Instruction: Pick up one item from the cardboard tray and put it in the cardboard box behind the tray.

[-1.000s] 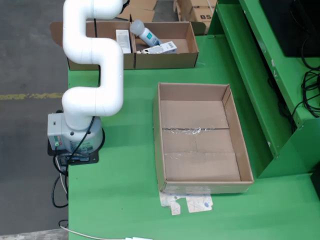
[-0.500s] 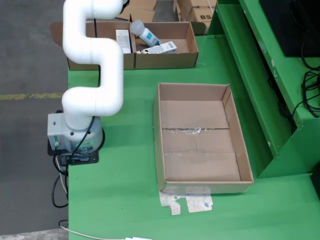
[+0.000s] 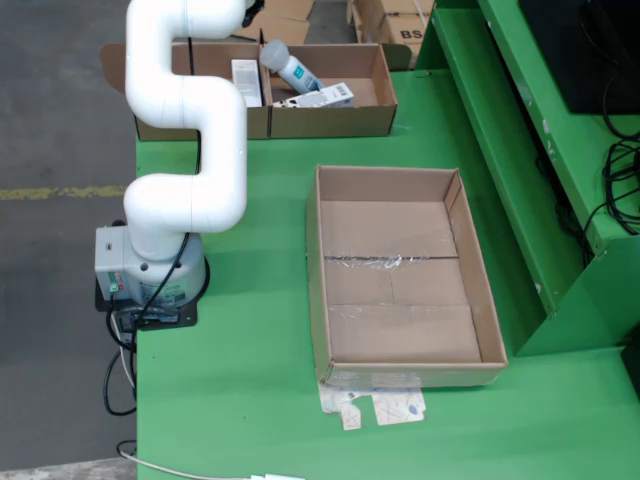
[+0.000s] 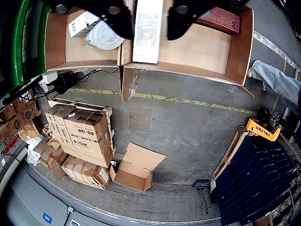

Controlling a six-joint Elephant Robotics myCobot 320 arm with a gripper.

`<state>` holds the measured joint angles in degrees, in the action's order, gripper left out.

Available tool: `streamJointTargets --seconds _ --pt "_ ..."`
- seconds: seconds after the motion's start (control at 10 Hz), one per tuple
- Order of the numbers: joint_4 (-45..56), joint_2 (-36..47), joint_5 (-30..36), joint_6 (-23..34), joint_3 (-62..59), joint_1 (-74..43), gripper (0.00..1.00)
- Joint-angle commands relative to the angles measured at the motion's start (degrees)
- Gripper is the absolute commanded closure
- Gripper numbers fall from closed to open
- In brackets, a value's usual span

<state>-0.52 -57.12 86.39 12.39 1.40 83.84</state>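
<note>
Spread wide and empty, the black two-fingered gripper [image 4: 146,21] straddles a flat white carton [image 4: 148,30], probably light and stiff, best pinched across its narrow sides.

Almost nothing is changing between the earlier pictures and this one in the fixed view. The white arm [image 3: 186,110] is showing the same bends, reaching toward 12 o'clock. The tray [image 3: 330,118] with its bottle [image 3: 290,68] and 2 white cartons is lying exactly as it was, and the empty box [image 3: 400,280] is sitting in the same spot on the green table [image 3: 250,400].
</note>
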Motion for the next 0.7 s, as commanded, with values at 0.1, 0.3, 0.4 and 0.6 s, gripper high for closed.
streamJointTargets --seconds 0.1,0.3,0.4,0.6 --pt "-0.64 1.76 0.22 0.06 -1.40 0.34 0.30" --pt "-0.64 1.76 0.22 0.06 -1.40 0.34 0.10" --pt "-0.64 1.76 0.22 0.06 -1.40 0.34 0.00" --pt "-0.64 1.76 0.22 0.06 -1.40 0.34 0.00"
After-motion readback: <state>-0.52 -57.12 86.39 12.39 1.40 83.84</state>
